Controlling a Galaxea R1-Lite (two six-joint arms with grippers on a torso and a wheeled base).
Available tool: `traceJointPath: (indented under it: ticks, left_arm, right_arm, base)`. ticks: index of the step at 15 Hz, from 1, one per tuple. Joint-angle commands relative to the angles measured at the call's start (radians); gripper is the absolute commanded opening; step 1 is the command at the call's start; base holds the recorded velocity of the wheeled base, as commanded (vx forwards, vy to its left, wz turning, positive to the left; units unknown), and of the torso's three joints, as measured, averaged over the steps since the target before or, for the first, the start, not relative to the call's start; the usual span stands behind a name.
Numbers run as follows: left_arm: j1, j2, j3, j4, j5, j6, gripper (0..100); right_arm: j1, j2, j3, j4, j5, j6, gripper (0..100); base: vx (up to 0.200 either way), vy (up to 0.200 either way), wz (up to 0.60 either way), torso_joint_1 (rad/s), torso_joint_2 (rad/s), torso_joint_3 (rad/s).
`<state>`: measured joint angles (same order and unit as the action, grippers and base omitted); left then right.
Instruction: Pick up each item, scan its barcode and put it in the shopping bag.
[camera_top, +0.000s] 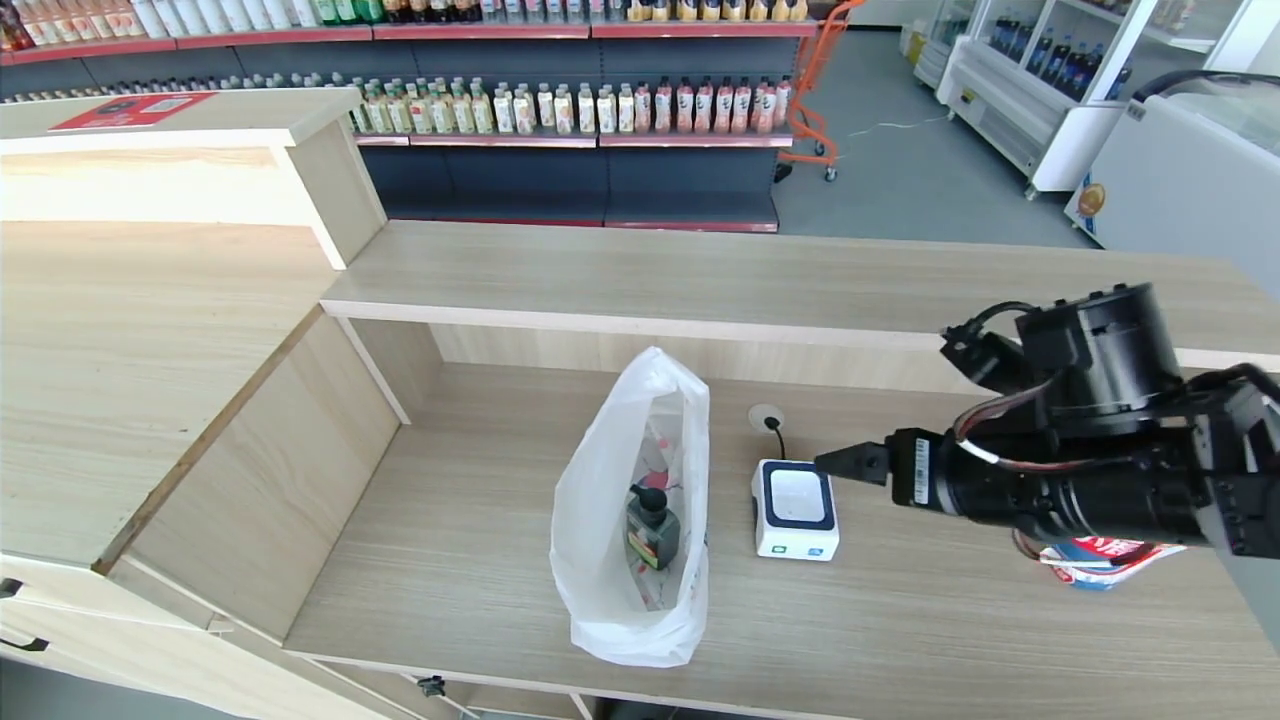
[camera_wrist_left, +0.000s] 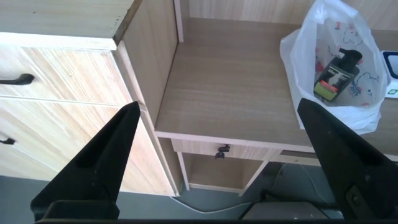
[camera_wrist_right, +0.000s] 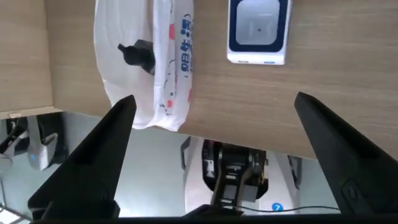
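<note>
A white plastic shopping bag (camera_top: 625, 560) stands open on the lower wooden desk (camera_top: 450, 540). Inside it a dark pump bottle (camera_top: 652, 528) stands upright. The white barcode scanner (camera_top: 795, 508) sits just right of the bag, face up. My right gripper (camera_wrist_right: 214, 155) hangs open and empty above the desk; its tip (camera_top: 850, 462) is beside the scanner's right edge. A red, white and blue packet (camera_top: 1100, 562) lies on the desk, partly hidden under my right arm. My left gripper (camera_wrist_left: 217, 162) is open and empty, off the desk's front edge, with the bag (camera_wrist_left: 367, 99) farther off.
A raised counter ledge (camera_top: 700, 285) runs behind the desk, and a taller side counter (camera_top: 130, 370) walls its left. A drawer cabinet (camera_wrist_left: 56, 106) stands below that. The scanner's cable enters a hole (camera_top: 765, 415) behind it. Shelves of bottles (camera_top: 560, 105) line the far aisle.
</note>
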<state>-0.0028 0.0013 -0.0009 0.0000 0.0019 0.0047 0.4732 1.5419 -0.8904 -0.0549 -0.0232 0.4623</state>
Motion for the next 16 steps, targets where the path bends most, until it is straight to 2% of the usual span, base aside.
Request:
traceJointPath:
  ticks: [1, 3, 7, 12, 15, 16]
  left_arm:
    - [0.000, 0.000, -0.001, 0.000, 0.001, 0.000, 100]
    - [0.000, 0.000, 0.001, 0.000, 0.001, 0.001, 100]
    - [0.000, 0.002, 0.001, 0.000, 0.001, -0.003, 100]
    - [0.000, 0.000, 0.001, 0.000, 0.001, -0.002, 100]
    - [0.000, 0.000, 0.001, 0.000, 0.000, 0.001, 100]
    - [0.000, 0.000, -0.001, 0.000, 0.001, 0.001, 100]
  right_arm:
    - [-0.122, -0.210, -0.035, 0.089, -0.060, -0.002, 100]
    - [-0.189, -0.256, 0.008, 0.092, -0.043, -0.001, 100]
    - [-0.211, -0.310, 0.071, 0.093, -0.027, 0.006, 100]
    - [-0.240, -0.313, 0.102, 0.093, -0.027, 0.061, 100]
    - [-0.271, -0.302, 0.103, 0.093, -0.027, 0.108, 100]
    - [-0.285, -0.298, 0.102, 0.093, -0.027, 0.111, 100]
  base:
    - [0.000, 0.000, 0.00, 0.000, 0.00, 0.000]
    - [0.000, 0.000, 0.00, 0.000, 0.00, 0.000]
    - [0.000, 0.000, 0.00, 0.000, 0.00, 0.000]
    - [-0.200, 0.000, 0.00, 0.005, 0.01, 0.000]
    - [0.000, 0.000, 0.00, 0.000, 0.00, 0.000]
    - [0.000, -0.200, 0.00, -0.002, -0.01, 0.002]
